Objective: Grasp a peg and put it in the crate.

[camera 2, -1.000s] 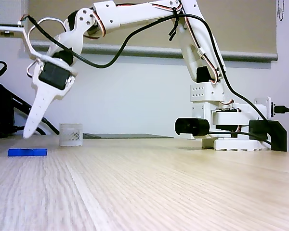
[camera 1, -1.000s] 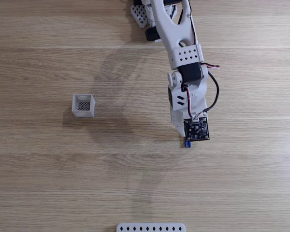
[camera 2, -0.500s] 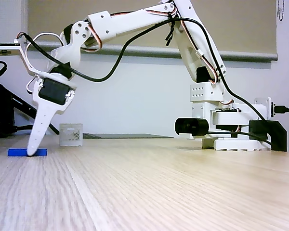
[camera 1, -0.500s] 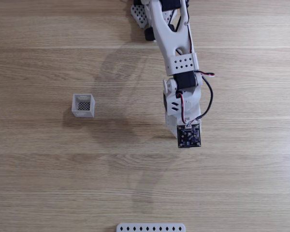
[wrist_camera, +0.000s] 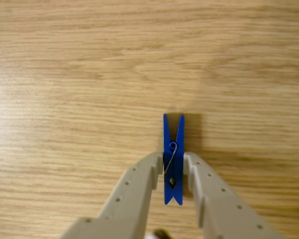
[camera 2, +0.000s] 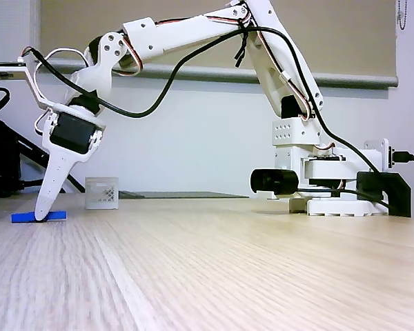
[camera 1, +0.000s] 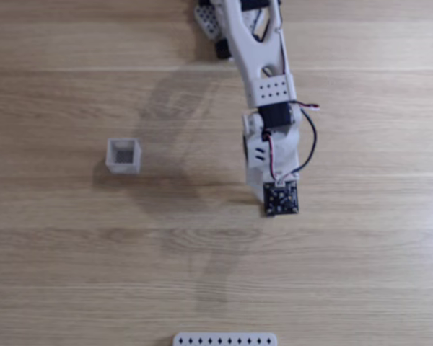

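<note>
Wooden table (camera 1: 72,274) fills the top-down fixed view, light grain running left to right. White arm (camera 2: 193,31) reaches from its base at right in the side fixed view, bends over and comes down at left; in the top-down fixed view it comes in from the top edge and ends near centre-right with a dark circuit board (camera 1: 281,198) at its tip. Long white strip with dark holes (camera 1: 225,339) lies at the bottom edge of the top-down fixed view, well apart from everything else. Crate (camera 1: 123,156) sits at left in that view, white, open top, dark bottom, well apart from the arm; also seen in the side fixed view (camera 2: 101,193) behind the gripper. Gripper (wrist_camera: 173,174) points down to the table, fingertips at the surface in the side fixed view (camera 2: 41,215). Peg (wrist_camera: 173,158) is blue, lying flat on the table, lengthwise between the two fingers (wrist_camera: 139,184) in the wrist view. Jaws are nearly together around the peg's sides at the spring, touching or almost; can't tell if they're gripping it firmly. Peg (camera 2: 38,216) in the side view still flat on the wood, not lifted.
</note>
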Available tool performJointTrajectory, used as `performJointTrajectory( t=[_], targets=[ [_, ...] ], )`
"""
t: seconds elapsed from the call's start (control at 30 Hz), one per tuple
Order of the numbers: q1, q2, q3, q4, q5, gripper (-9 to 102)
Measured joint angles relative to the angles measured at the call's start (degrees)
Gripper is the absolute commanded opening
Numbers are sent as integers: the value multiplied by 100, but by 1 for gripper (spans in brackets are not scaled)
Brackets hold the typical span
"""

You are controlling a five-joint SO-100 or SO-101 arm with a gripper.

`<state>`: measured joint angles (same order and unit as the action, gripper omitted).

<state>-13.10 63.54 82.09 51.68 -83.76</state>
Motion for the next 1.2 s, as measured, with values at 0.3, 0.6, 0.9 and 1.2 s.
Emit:
performJointTrajectory(
  t=[0.3,0.6,0.9,1.2],
  targets=[
    [536,1828,2953,-2839,53,-1],
    [2171,4359,6108,-5810,70,-1],
    [3753,4526,7128,-8350,70,-1],
    [4474,3041,7137,-10028,62,-1]
  ],
)
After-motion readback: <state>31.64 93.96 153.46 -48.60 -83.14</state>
